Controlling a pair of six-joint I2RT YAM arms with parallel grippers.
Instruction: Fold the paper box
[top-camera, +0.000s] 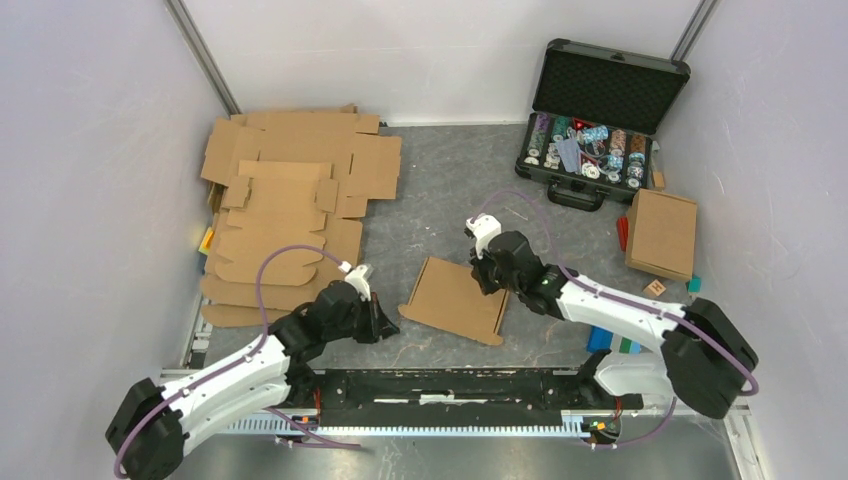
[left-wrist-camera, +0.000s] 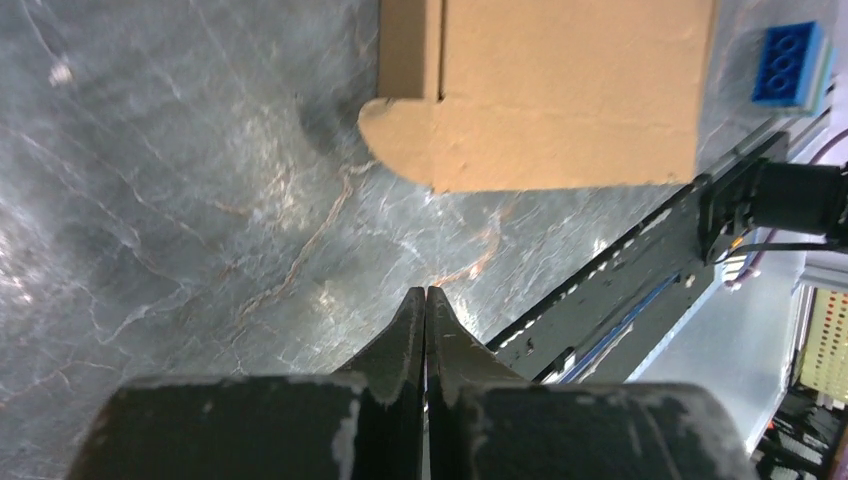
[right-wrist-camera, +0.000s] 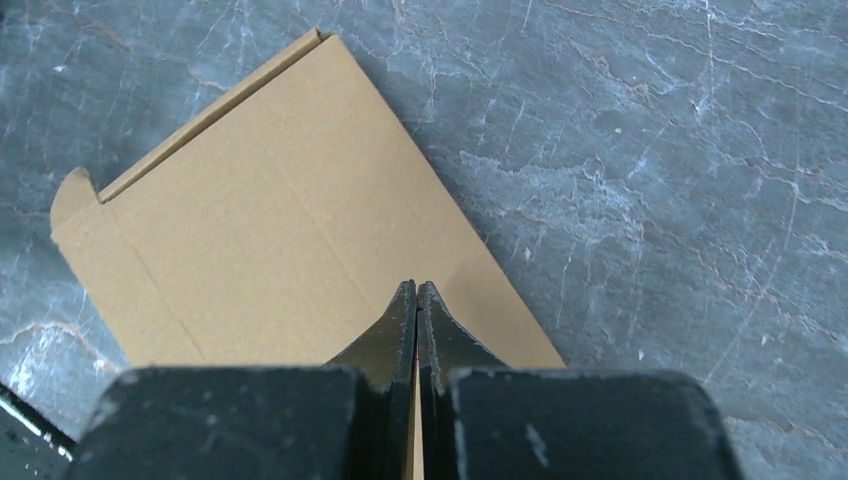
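The box (top-camera: 455, 300) lies on the table (top-camera: 440, 190) between the two arms, just beyond the base rail. The left gripper (top-camera: 388, 325) has its fingers pressed together on nothing, low over bare table just beside the box's left corner. The right gripper (top-camera: 482, 272) is also pinched together and empty, its tips over the box's right part, near the far edge.

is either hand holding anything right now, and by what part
Nothing is held. The left hand is shut over the table, beside the card; the right hand is shut over the card, on nothing.
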